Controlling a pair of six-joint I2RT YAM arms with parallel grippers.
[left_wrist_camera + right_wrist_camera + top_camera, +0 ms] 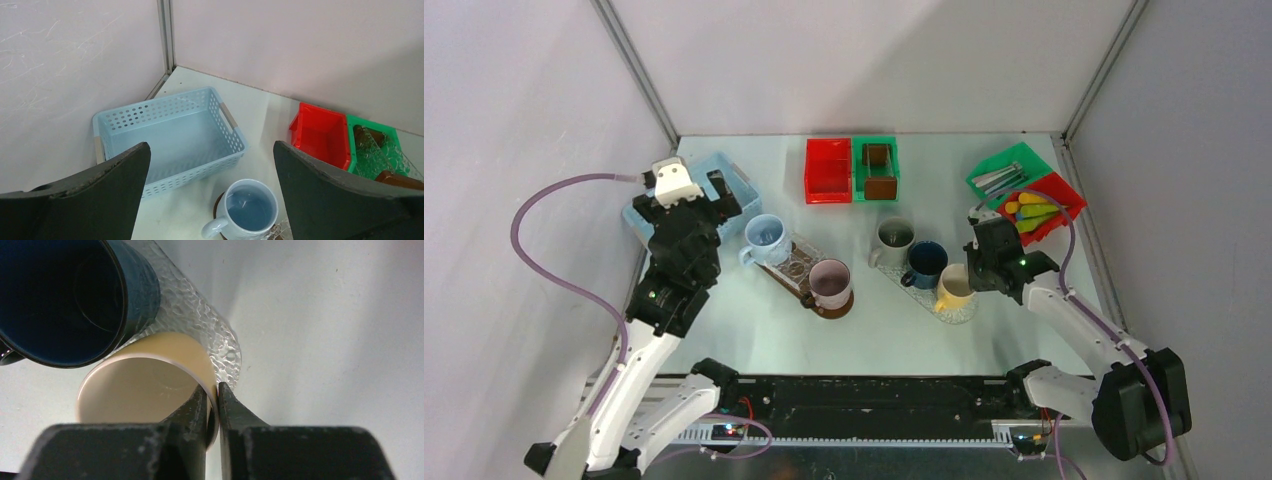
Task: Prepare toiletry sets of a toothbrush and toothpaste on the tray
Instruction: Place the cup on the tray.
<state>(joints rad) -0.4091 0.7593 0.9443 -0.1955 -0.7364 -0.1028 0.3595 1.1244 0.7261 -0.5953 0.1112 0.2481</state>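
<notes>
Mug [150, 385], cream: rim pinched by right fingers [227, 407]; left fingers [320, 195] wide, empty.

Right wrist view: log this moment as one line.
right tool: shut on cream mug rim | left tool: open, by basket | toothbrushes, tubes: untouched

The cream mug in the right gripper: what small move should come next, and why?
Probably open the right fingers and let go of the cream mug, leaving it on the glass tray. The right gripper is shut on its rim, one finger inside and one outside, and the dark blue mug stands close beside it, so a sideways pull might knock that mug.
</notes>
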